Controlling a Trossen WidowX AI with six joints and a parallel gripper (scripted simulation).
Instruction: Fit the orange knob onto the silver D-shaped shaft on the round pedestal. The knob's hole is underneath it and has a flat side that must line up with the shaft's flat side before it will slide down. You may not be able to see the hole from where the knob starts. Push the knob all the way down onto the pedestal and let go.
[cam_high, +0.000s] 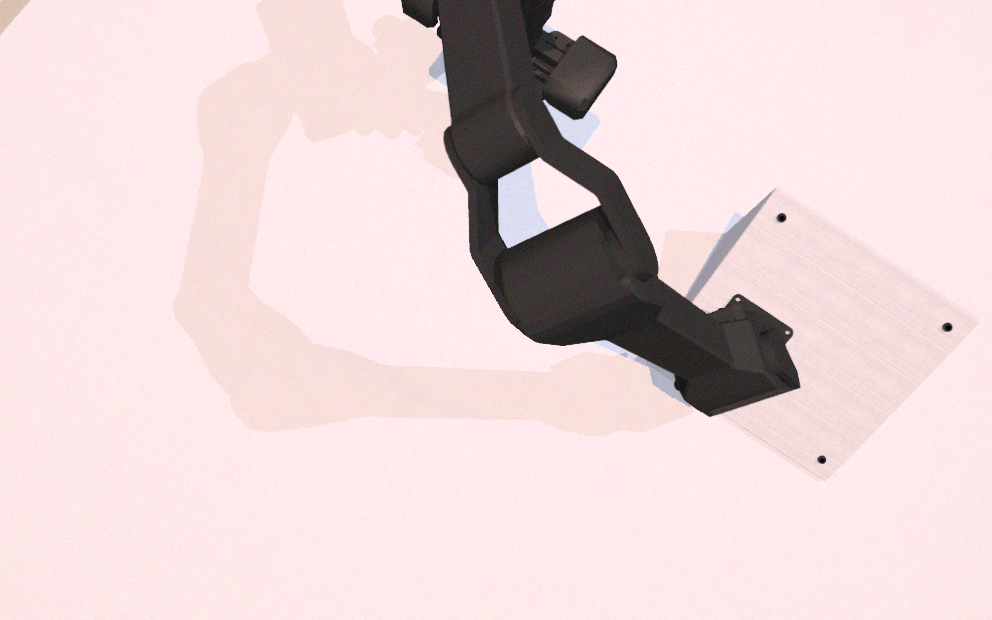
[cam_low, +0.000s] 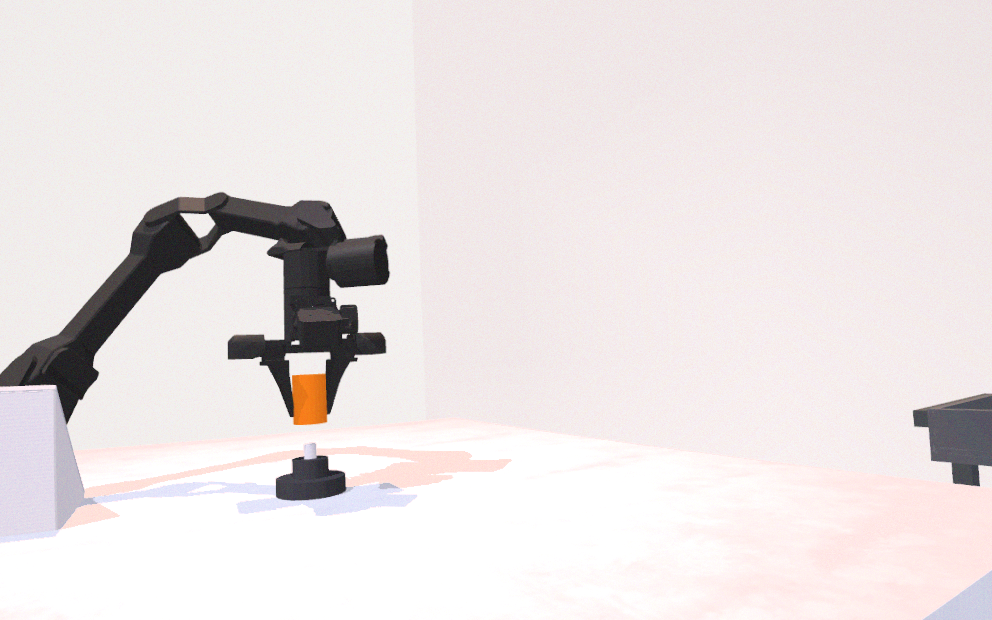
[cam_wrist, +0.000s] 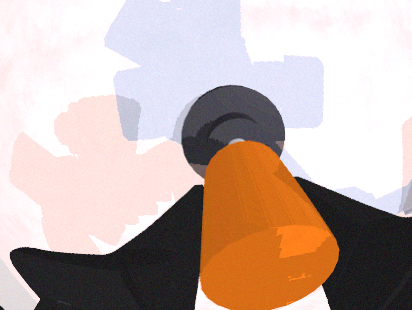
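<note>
The orange knob (cam_low: 309, 399) (cam_wrist: 262, 225) is upright between the two fingers of my gripper (cam_low: 310, 414) (cam_wrist: 247, 189), which is shut on it. The knob hangs above the silver shaft (cam_low: 310, 451) (cam_wrist: 236, 142), with a small gap between them in the exterior view. The shaft stands upright on the dark round pedestal (cam_low: 310, 486) (cam_wrist: 235, 102). In the wrist view the knob covers most of the shaft, and only a sliver of its tip shows. The knob's hole and the shaft's flat side cannot be made out. In the top view the arm hides knob and pedestal.
The arm's base block (cam_high: 863, 321) (cam_low: 27, 460) stands on the pale table (cam_high: 365, 526) (cam_low: 512, 555), at the right in the top view and at the left in the exterior view. A dark grey tray-like object (cam_low: 964, 438) is at the far right of the exterior view. Arm shadows cross the table.
</note>
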